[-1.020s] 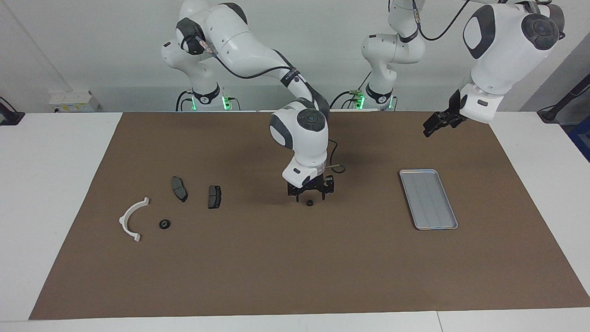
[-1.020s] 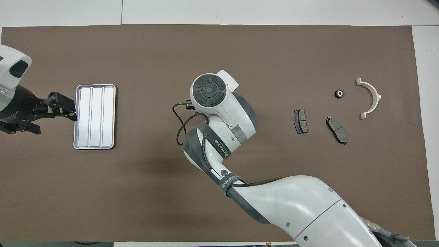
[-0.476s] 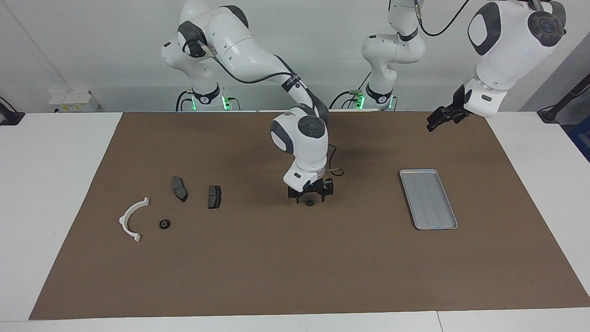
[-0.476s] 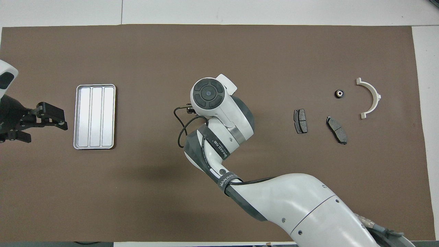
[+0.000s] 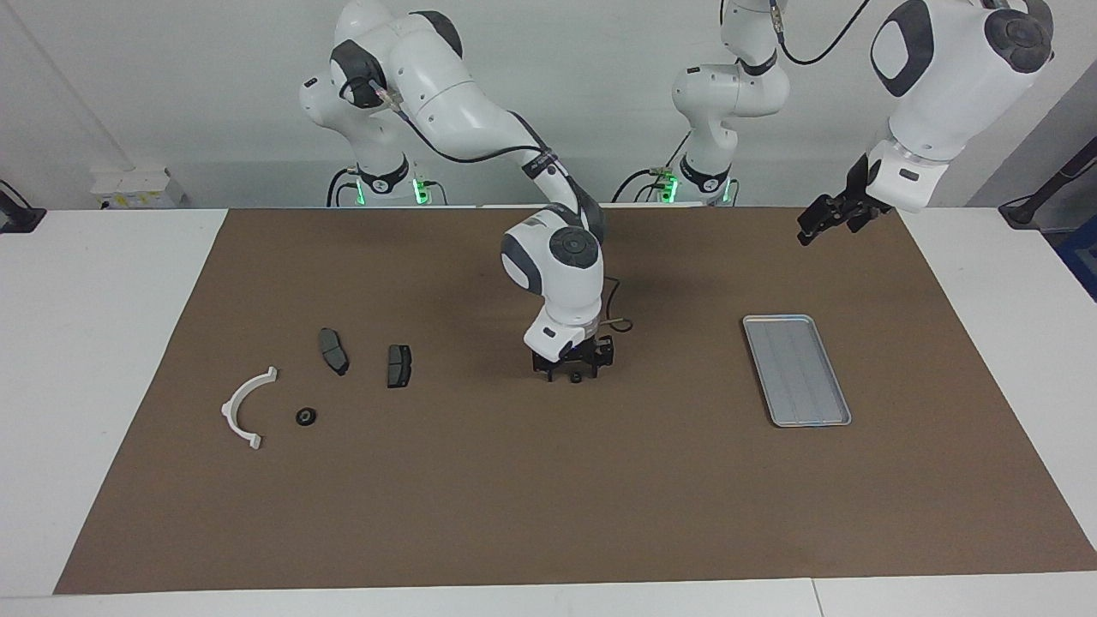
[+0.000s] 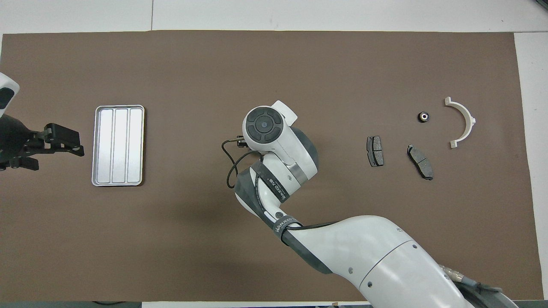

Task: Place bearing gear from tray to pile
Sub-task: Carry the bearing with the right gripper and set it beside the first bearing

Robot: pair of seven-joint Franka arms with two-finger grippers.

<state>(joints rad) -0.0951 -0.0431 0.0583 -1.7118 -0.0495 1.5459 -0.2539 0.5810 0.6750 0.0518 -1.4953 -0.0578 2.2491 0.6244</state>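
A small black bearing gear [image 5: 577, 375] lies on the brown mat mid-table. My right gripper [image 5: 574, 370] is low over it, fingers open on either side; in the overhead view the hand hides the gear. The silver ribbed tray [image 5: 797, 368] [image 6: 118, 145] lies bare toward the left arm's end. My left gripper [image 5: 824, 221] [image 6: 64, 139] hangs raised beside the tray, over the mat. The pile lies toward the right arm's end: a white semicircular bracket [image 5: 230, 410] [image 6: 470, 119], two dark brake pads [image 5: 332, 350] [image 5: 398, 365], and another bearing gear [image 5: 306, 416] [image 6: 423, 116].
The brown mat [image 5: 548, 497] covers most of the white table. In the overhead view the brake pads [image 6: 375, 151] [image 6: 420, 161] lie a little nearer to the robots than the bracket. The right arm's cable loops beside its wrist [image 6: 229, 164].
My right gripper has come down around the gear on the mat. My left gripper has drawn back from over the tray's edge toward the left arm's end.
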